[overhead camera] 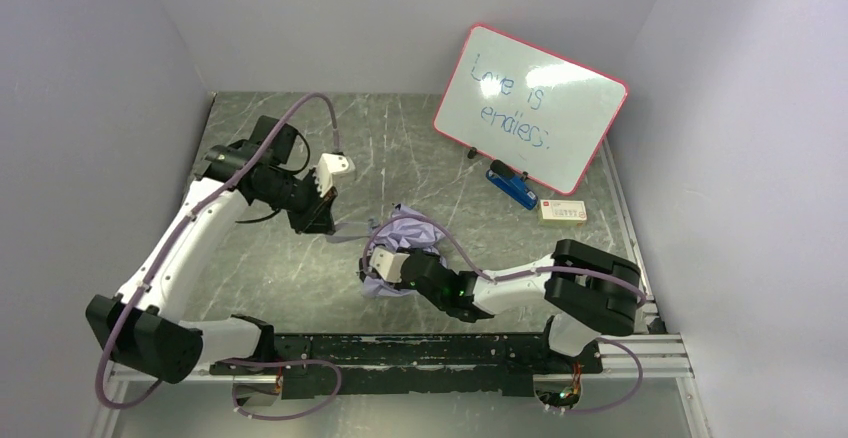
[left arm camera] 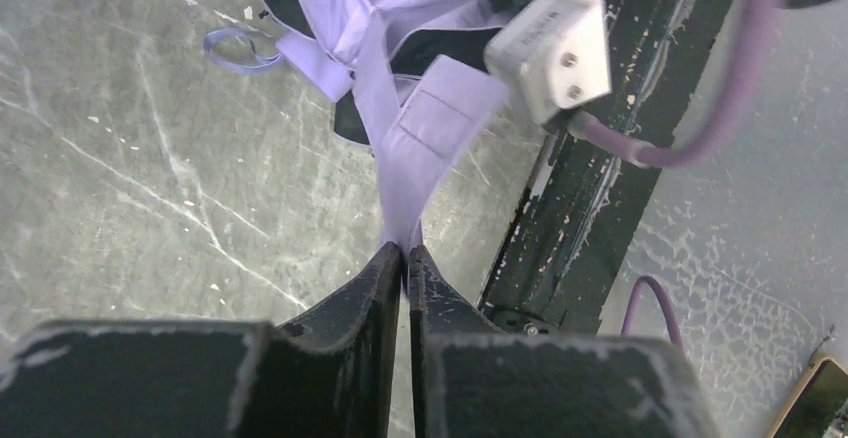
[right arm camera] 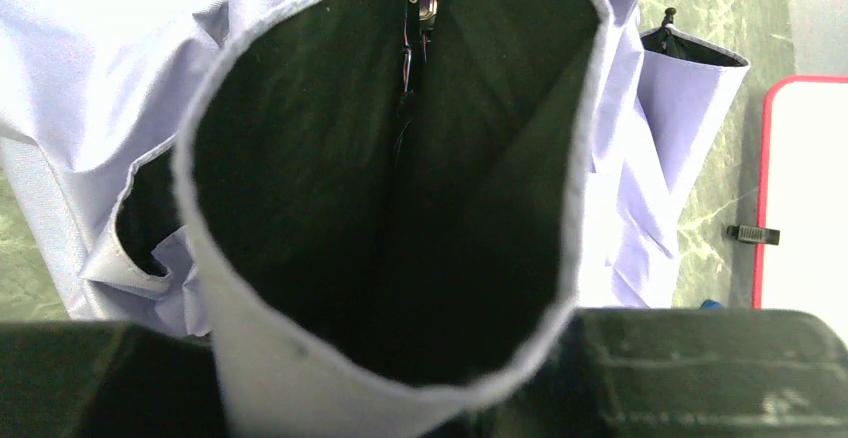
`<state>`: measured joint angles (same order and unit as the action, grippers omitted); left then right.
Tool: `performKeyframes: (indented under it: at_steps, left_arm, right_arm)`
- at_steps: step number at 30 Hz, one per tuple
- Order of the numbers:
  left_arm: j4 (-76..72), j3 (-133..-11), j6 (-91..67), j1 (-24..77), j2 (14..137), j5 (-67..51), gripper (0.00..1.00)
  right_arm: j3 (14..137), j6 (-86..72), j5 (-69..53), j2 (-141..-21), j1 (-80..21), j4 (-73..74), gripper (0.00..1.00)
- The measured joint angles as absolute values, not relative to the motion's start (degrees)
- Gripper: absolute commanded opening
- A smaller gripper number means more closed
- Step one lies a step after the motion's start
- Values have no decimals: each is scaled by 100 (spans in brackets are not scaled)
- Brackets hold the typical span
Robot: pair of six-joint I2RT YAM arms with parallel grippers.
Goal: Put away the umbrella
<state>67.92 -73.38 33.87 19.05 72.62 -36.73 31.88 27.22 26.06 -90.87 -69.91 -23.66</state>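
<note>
Umbrella [overhead camera: 408, 230] fabric sits clamped in the right tool [overhead camera: 378, 268], jaws partly apart around it; left tool [left arm camera: 405, 256], nearly together, pinches its strap [left arm camera: 415, 143].

Left arm [overhead camera: 185, 243] rises from lower left toward frame centre; left gripper [left arm camera: 405, 253] pinched nearly together on a strap of the umbrella [overhead camera: 412, 230]; right arm [overhead camera: 520, 283] low, reaching leftward; right gripper [overhead camera: 378, 268] clamped around its fabric.

Blue handwritten "Love is endless" on the red-framed whiteboard [overhead camera: 530, 108]; small box [overhead camera: 563, 211] print unreadable.
</note>
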Motion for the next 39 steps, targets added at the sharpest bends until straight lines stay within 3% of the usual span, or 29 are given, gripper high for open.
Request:
performKeyframes:
  at_steps: [9,17,23,27,30,35,39]
  left_arm:
    - [7752,-7808,4235,2067,7019,-3763,52]
    - [7797,-7983,4296,2362,6667,-3590,49]
    - [7011,-7933,3820,2362,6827,-3378,45]
    - [6353,-7887,3489,2362,7113,-3234,47]
    - [5931,-7889,3371,2362,7373,-3203,56]
    - [5575,-7961,3363,2362,8005,-3267,80]
    - [5426,-8184,3435,2373,8637,-3441,91]
  right_arm:
    - [3188,2681,2585,-9074,-6973,-2362,13]
    - [3183,2718,2565,-9074,-6967,-2364,13]
    - [3041,3173,2615,-9087,-7043,-2596,11]
    - [2829,3780,2805,-9207,-7260,-3041,11]
    - [2646,4313,3044,-9391,-7450,-3555,11]
    - [2368,5177,3540,-9861,-7776,-4602,10]
    - [2252,5787,3988,-10383,-8014,-5513,10]
